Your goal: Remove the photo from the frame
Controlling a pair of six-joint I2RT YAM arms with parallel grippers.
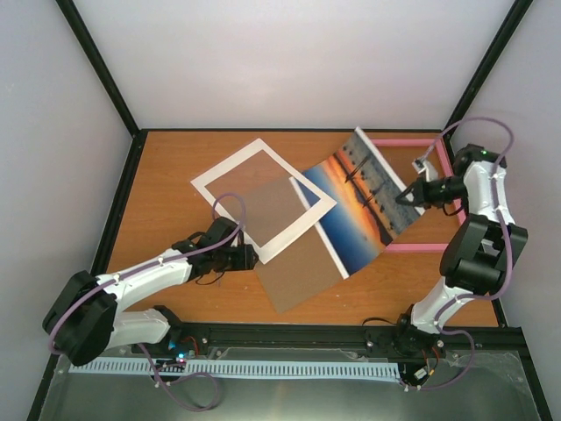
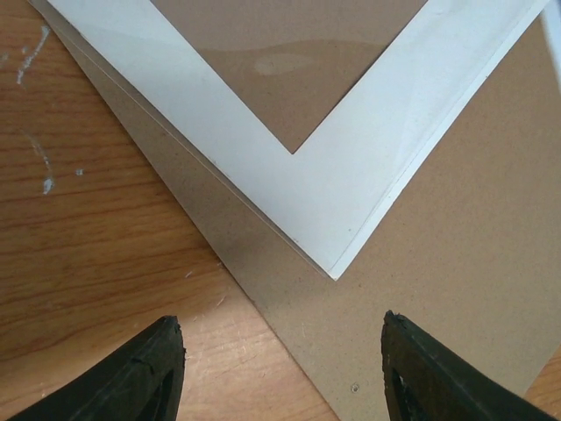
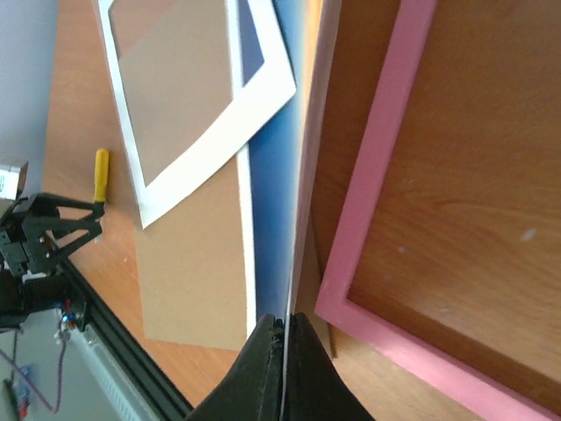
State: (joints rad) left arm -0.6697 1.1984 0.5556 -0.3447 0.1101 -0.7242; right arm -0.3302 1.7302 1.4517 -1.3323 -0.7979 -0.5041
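At the right side of the table (image 1: pixel 166 202), right tool (image 1: pixel 405 197) closed narrow on the right edge of the photo (image 1: pixel 359 206), with the print pinched thin between both fingers (image 3: pixel 263 368). Photo raised at that held edge and sloping down leftward to the table, its far right corner overlapping the far left corner of the frame (image 1: pixel 412 248). Frame flat on the table, pink, beside and partly beneath the lifted edge, with table wood visible through its opening. Left side of the photo tucked under one corner of the white mat (image 1: pixel 232 167). Mat lying askew on the brown backing board (image 1: pixel 302 263), with the board reaching past it toward the near edge. At the left, left tool (image 1: pixel 250 257) spread wide, fingertips well apart, poised over the board's left edge just short of the mat's near corner. Contact with the board not discernible.
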